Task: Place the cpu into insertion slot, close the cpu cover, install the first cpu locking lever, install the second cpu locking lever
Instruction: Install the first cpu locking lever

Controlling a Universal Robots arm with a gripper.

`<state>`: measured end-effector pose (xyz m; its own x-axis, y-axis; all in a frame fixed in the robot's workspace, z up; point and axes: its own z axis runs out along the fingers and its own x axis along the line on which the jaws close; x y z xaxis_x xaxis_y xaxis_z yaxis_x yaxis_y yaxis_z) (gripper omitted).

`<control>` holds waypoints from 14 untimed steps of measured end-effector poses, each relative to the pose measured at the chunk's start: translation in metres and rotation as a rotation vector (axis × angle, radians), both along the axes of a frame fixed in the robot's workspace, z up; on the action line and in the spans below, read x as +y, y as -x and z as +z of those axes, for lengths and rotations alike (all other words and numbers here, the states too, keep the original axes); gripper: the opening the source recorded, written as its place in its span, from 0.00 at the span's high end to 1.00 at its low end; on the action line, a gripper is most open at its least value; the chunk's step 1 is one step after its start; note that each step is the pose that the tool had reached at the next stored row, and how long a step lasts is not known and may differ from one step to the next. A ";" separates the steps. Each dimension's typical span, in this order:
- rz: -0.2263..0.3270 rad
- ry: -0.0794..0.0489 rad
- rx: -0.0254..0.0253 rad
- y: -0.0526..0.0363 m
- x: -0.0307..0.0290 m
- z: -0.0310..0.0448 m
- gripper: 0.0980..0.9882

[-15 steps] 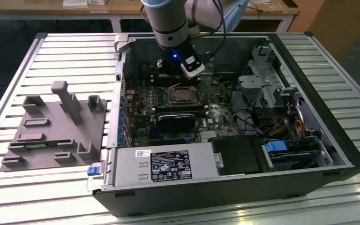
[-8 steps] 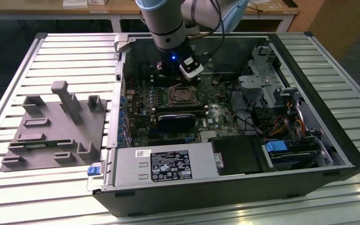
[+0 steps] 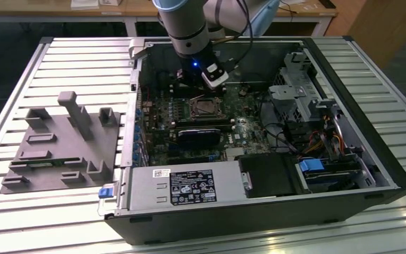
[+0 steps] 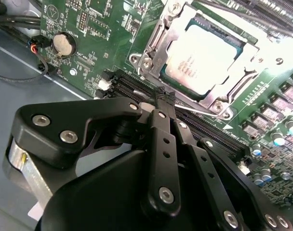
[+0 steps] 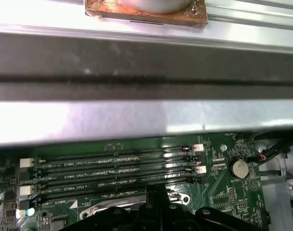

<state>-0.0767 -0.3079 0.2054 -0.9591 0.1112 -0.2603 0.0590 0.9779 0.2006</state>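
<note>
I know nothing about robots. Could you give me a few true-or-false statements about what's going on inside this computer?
1. The dull silver-grey square cpu lies on the green motherboard. True.
2. The thin silver metal cpu cover stands raised upright. False: it lies flat, framing the cpu.
3. The black gripper hangs outside the black computer case. False: it is inside the case, close beside the cpu.
4. A round silver coin battery sits on the motherboard. True.

Smooth silvery metal tops the cpu [image 4: 204, 55]; the pincer [image 4: 159, 98] looks matt black.
</note>
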 end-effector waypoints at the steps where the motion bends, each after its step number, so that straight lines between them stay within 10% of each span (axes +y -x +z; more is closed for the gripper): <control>1: -0.002 0.000 0.0001 0.0000 0.0010 -0.0001 1.00; 14: -0.090 0.000 0.0000 0.0013 0.0089 -0.0033 1.00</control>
<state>-0.0780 -0.2990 0.2022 -0.9452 0.1970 -0.2602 0.1467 0.9687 0.2004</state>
